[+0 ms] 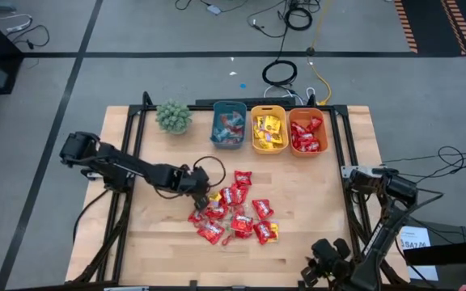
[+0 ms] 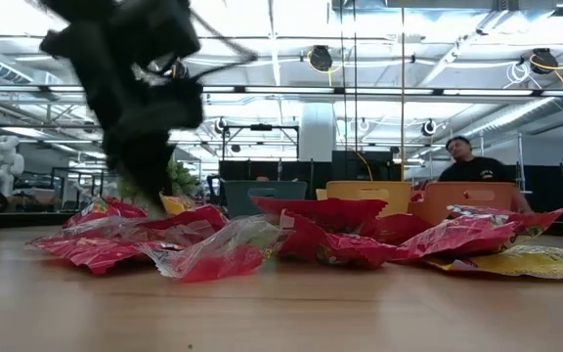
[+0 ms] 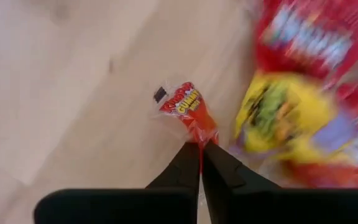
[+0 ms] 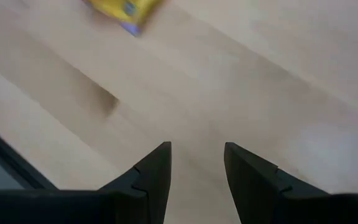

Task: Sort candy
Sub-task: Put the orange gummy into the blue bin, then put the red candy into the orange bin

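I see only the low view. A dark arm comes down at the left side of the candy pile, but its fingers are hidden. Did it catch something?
Observer: Yes. In its wrist view the left gripper is shut on the tail of a small red packet.
Operator: Which bins stand behind the pile?
Observer: From above, three in a row: a teal bin, a yellow bin and an orange bin, each already holding candy.
Operator: Where is the other arm?
Observer: The right gripper waits open over bare wood near the table's front right corner, holding nothing.
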### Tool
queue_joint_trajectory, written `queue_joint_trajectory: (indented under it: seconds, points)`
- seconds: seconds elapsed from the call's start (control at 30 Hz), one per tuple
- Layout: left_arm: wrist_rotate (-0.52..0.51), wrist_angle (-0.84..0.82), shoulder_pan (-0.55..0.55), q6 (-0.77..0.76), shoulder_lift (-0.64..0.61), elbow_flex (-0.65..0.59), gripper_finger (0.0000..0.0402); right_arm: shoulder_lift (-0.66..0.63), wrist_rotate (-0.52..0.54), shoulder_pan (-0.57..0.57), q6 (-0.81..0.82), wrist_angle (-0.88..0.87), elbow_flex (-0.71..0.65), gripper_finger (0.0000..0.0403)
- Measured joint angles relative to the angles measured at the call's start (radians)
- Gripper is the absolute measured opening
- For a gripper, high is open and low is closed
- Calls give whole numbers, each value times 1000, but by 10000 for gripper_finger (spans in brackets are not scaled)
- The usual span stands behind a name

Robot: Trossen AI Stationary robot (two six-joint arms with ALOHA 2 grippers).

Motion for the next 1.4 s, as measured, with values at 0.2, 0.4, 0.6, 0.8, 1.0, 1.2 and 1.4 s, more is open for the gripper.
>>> queue_joint_trajectory:
  seconds: [0.2, 0.4, 0.6, 0.8, 1.0, 1.2, 1.4]
  points:
    - [-20, -159, 78, 158, -13, 175, 4, 0, 93, -7, -11, 6, 0, 139]
    - [-65, -159, 235, 376, -12, 353, 3, 0, 184, -39, -17, 8, 0, 139]
    - [-66, -109, 451, 581, 11, 447, 2, 0, 188, -76, -20, 5, 0, 139]
    - [-63, -60, 603, 669, 25, 447, 31, 0, 185, -104, -16, 12, 0, 139]
    - [111, -6, 690, 739, 67, 447, 95, 0, 180, -144, -14, 16, 0, 139]
    - [119, 17, 722, 748, 101, 447, 130, -11, 136, -173, -17, 6, 0, 139]
    - [119, 20, 710, 748, 80, 447, 132, -50, 140, -176, -20, -35, 0, 139]
